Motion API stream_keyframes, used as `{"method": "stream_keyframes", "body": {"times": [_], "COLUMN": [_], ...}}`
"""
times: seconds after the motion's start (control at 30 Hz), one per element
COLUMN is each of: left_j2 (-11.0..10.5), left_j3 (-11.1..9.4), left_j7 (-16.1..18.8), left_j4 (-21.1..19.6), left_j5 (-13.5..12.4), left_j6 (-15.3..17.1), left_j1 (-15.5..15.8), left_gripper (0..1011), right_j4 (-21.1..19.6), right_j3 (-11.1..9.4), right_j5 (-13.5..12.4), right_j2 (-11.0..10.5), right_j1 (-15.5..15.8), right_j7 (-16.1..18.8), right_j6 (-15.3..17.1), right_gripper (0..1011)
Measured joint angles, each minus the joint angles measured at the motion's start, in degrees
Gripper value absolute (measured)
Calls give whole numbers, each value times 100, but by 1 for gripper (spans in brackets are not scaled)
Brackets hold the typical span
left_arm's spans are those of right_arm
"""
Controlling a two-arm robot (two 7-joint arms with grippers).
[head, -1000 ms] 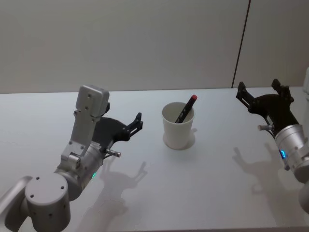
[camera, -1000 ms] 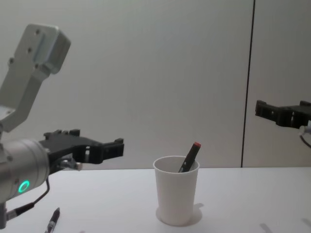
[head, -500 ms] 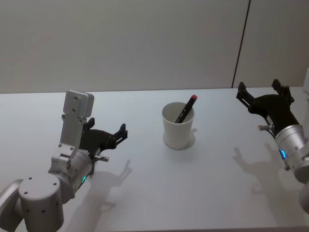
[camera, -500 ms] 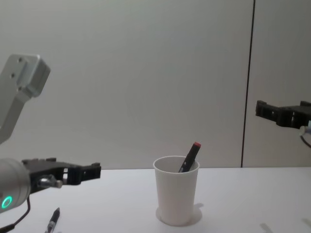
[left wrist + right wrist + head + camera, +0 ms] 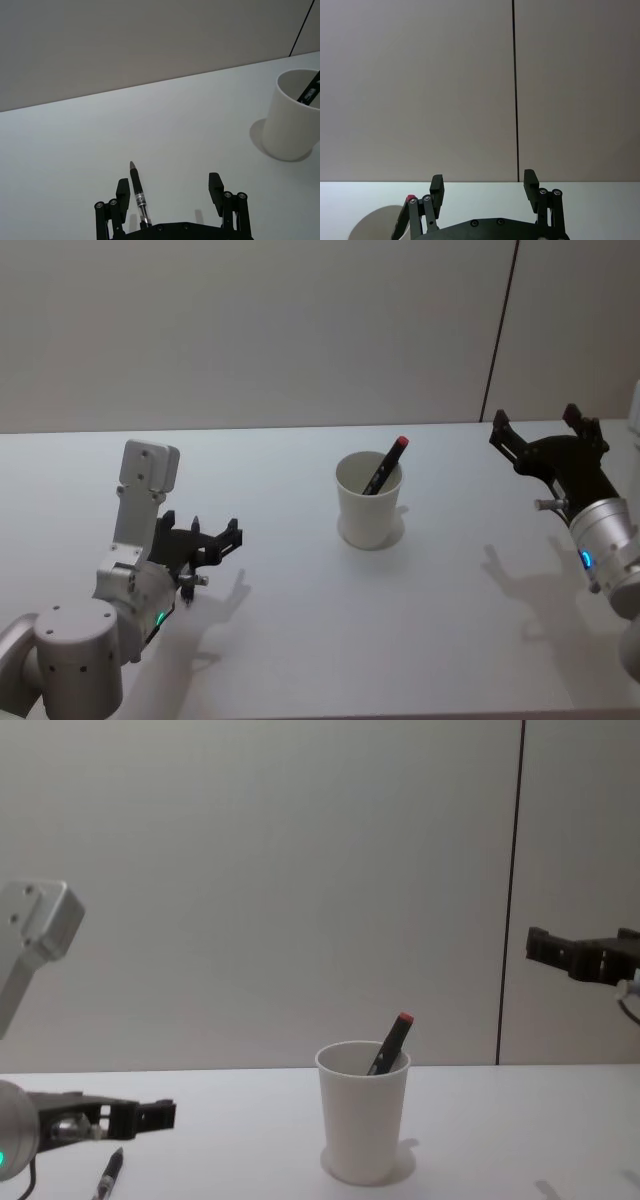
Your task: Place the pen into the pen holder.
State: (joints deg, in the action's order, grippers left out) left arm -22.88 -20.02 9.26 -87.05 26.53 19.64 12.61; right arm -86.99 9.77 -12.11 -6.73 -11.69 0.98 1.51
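Left gripper (image 5: pixel 169 184) low over the table (image 5: pixel 320 640), spread wide and empty above a pen (image 5: pixel 137 192).
The pen lies flat, apparently untouched, well left of the pen holder (image 5: pixel 370 502), where a red-capped pen (image 5: pixel 385 467) leans. Right gripper (image 5: pixel 536 420) hovers open, empty.

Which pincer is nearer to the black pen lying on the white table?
Left. The open left pincer hovers above the black pen; the right pincer is raised far off, beyond the white paper cup.
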Motion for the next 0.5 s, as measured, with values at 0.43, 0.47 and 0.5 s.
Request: {"method": "stream_keyframes", "body": {"times": [0.43, 0.47, 0.5], "left_j2": [44, 49, 52], "left_j3": [65, 73, 78], "left_j7": [44, 42, 38], "left_j4": [326, 367, 394], "left_j5": [69, 77, 82], "left_j6": [257, 277, 291], "left_j1": [47, 54, 59], "left_gripper": [1003, 1003, 1003], "right_j4": [1, 1, 1], "right_j3": [0, 0, 0], "right_j5": [0, 0, 0], "right_j2": [0, 0, 0], "right_j1": [0, 0, 0], "right_j7": [0, 0, 0], "right_j6": [0, 0, 0], "right_gripper": [1002, 1002, 1002]}}
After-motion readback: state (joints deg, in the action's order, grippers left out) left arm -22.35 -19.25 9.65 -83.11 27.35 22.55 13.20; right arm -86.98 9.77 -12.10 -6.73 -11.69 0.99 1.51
